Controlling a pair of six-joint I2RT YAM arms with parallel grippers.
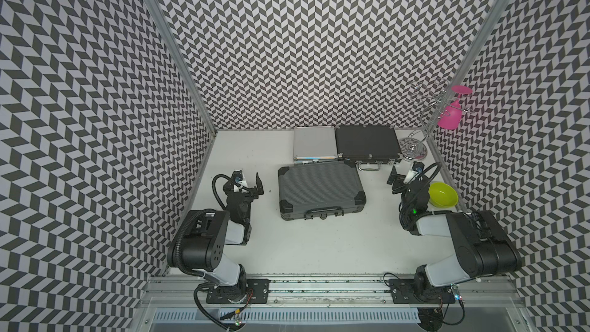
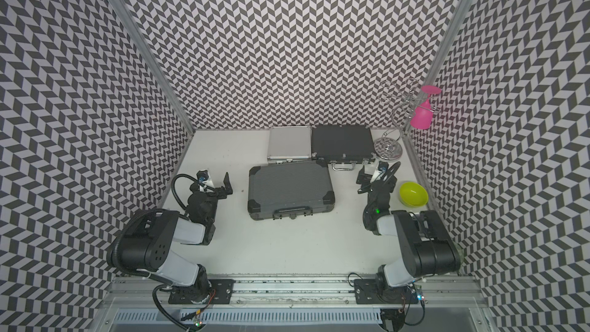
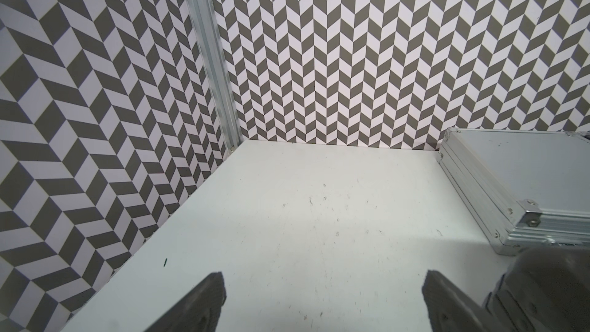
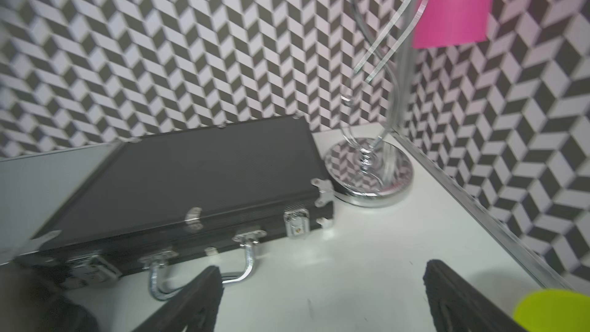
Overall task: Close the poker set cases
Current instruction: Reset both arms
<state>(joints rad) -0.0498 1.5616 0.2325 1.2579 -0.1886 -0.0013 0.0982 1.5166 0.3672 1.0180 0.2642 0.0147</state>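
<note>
1. The left end effector [image 1: 249, 183] and right end effector [image 1: 403, 177] are both wide apart, holding nothing.
2. Between them on the counter [image 1: 319, 244] lies the big ribbed black case [image 1: 321, 188], lid down.
3. Behind it, the silver case [image 1: 314, 142] and the black case with silver bits [image 1: 367, 143] sit side by side, lids down.
4. A green bowl [image 1: 443, 194] sits by the right arm.

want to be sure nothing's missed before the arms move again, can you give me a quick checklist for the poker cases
1. Left gripper open and empty, beside the cases: ok.
2. Right gripper open and empty: ok.
3. Large ribbed black case lid down flat, handle toward the robot: ok.
4. Medium black case lid down: ok. Whether its latches are fastened: cannot tell.
5. Small silver case lid lies flat, but the front seam is too small to judge: cannot tell.
6. Room around the right arm: not ok; the green bowl sits right beside it, so swing with care.
</note>
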